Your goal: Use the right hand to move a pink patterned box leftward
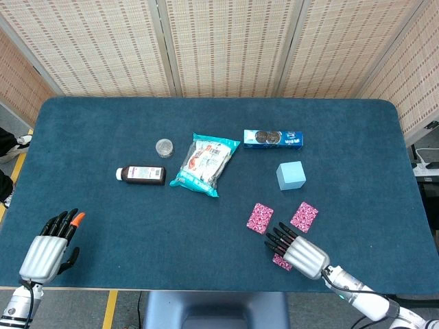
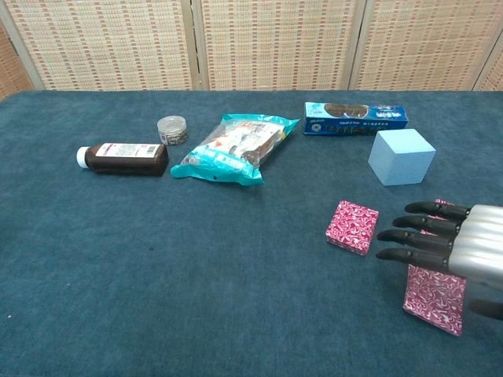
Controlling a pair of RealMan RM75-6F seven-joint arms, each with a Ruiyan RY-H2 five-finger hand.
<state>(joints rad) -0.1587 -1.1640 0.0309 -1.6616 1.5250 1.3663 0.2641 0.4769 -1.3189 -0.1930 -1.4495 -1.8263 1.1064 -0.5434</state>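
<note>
My right hand (image 1: pixel 300 252) (image 2: pixel 465 247) hovers near the table's front right with its fingers stretched leftward. It has let go of a pink patterned box (image 1: pixel 280 262) (image 2: pixel 435 298) underneath, which lies on the cloth. A second pink patterned box (image 1: pixel 260 218) (image 2: pixel 352 227) lies flat just left of the fingertips. A third one (image 1: pixel 304 216) lies behind the hand, mostly hidden by the fingers in the chest view. My left hand (image 1: pixel 48 250) hovers at the front left corner with nothing in it.
A light blue cube (image 1: pixel 291 175) (image 2: pixel 402 156) stands behind the pink boxes, with a blue cookie box (image 1: pixel 273 138) beyond it. A teal snack bag (image 1: pixel 204 163), a brown bottle (image 1: pixel 141 175) and a small jar (image 1: pixel 164 147) lie mid-left.
</note>
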